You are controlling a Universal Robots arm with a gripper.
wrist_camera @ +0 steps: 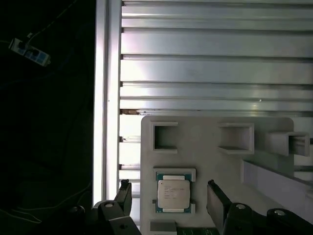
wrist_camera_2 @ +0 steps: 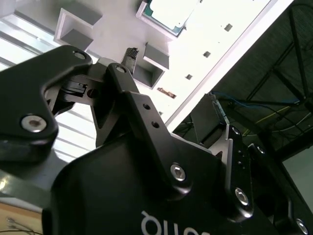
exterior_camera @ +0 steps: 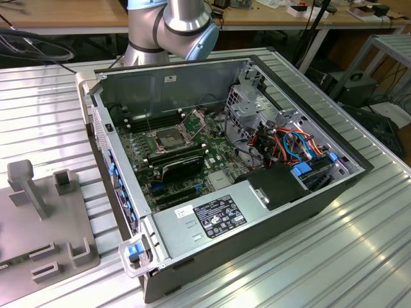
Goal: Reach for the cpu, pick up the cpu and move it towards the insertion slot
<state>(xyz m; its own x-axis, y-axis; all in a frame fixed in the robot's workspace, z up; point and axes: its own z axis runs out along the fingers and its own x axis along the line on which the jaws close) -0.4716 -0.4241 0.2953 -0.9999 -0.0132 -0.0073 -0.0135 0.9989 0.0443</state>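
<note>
Jaws of the gripper [wrist_camera: 167, 185] spread, with a free gap between each jaw and the cpu [wrist_camera: 172, 194]. Beyond the jaw tips stand two hollow blocks [wrist_camera: 165, 137]; outside one jaw rises a sloped upright [wrist_camera: 274, 178].

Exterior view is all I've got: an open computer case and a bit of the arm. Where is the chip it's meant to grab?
Observer: In the first wrist view the cpu lies flat in a square recess of a pale grey holder plate.
Operator: Has the arm got hold of it?
Observer: No. The jaws stand open, one on each side of it, with a gap on both sides.
Operator: Which way up is it?
Observer: Silver lid towards the camera, with a green board edge showing around it.
</note>
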